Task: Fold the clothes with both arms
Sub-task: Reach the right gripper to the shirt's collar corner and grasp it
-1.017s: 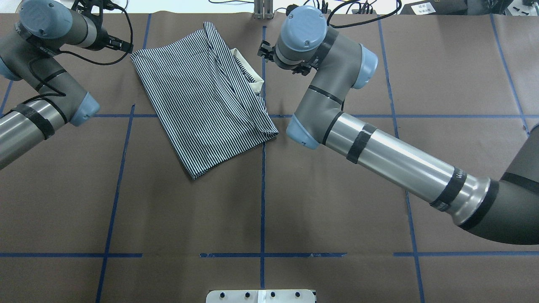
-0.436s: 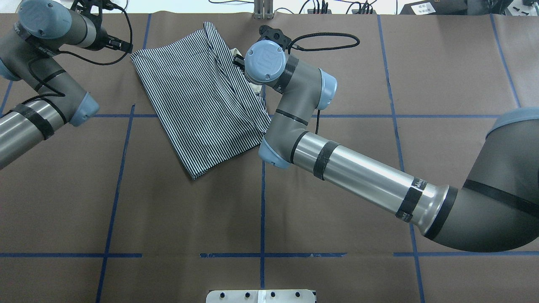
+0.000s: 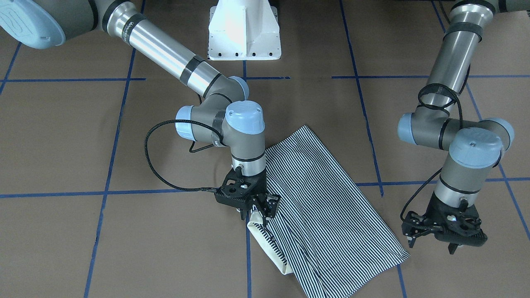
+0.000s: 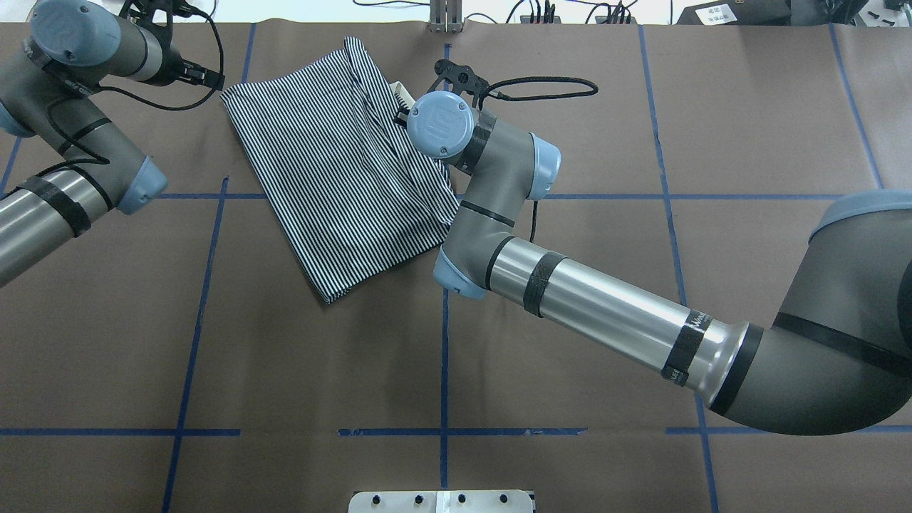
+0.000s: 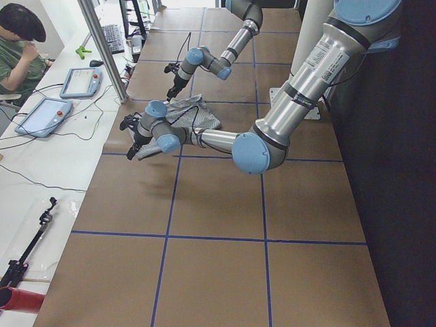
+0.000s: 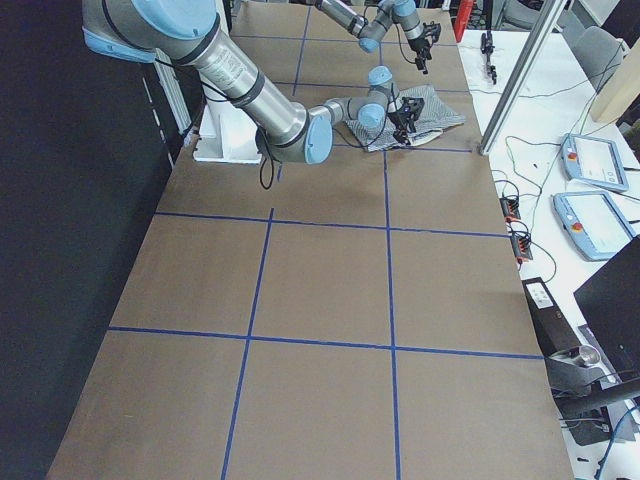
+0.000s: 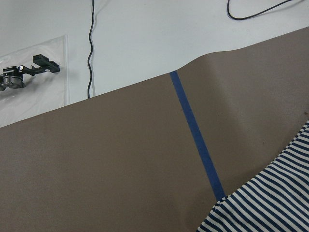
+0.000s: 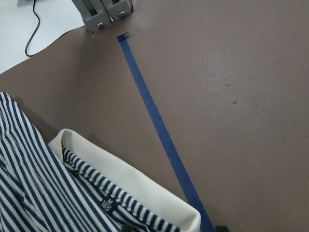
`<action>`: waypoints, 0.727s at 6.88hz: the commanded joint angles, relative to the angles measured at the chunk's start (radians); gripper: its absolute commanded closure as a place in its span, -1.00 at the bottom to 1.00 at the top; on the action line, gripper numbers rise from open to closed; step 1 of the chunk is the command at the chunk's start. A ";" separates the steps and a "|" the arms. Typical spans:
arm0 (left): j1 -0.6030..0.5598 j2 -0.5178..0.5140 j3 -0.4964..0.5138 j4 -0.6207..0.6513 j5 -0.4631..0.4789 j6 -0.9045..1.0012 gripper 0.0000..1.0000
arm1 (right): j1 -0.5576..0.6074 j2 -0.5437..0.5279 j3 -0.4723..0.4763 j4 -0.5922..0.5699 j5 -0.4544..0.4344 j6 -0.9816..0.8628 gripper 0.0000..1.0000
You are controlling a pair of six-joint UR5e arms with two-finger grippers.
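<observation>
The striped polo shirt lies folded on the brown table cover, its cream collar on the side towards my right arm. My right gripper stands over that collar, pointing down. It is open, and two dark fingertips show apart at the bottom edge of the right wrist view, with the collar between them. My left gripper hangs open and holds nothing, just off the shirt's other corner. A striped corner shows in the left wrist view.
The white pedestal base stands at the robot's side. A metal post rises at the table's far edge, close behind the shirt. Blue tape lines cross the cover. A seated person and tablets are at the bench beyond.
My right arm has swung in from beside the shirt and now has its wrist over the collar. The left arm and the shirt have not moved.
</observation>
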 commanded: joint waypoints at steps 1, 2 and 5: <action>0.000 0.000 -0.001 0.000 -0.001 -0.002 -1.00 | -0.006 -0.001 -0.014 0.000 -0.009 0.003 -0.11; 0.000 0.000 -0.001 0.000 0.001 -0.002 -1.00 | -0.006 -0.001 -0.023 0.000 -0.013 0.003 -0.10; 0.000 0.002 -0.012 0.000 -0.001 -0.003 -1.00 | -0.007 0.008 -0.031 0.017 -0.006 0.004 1.00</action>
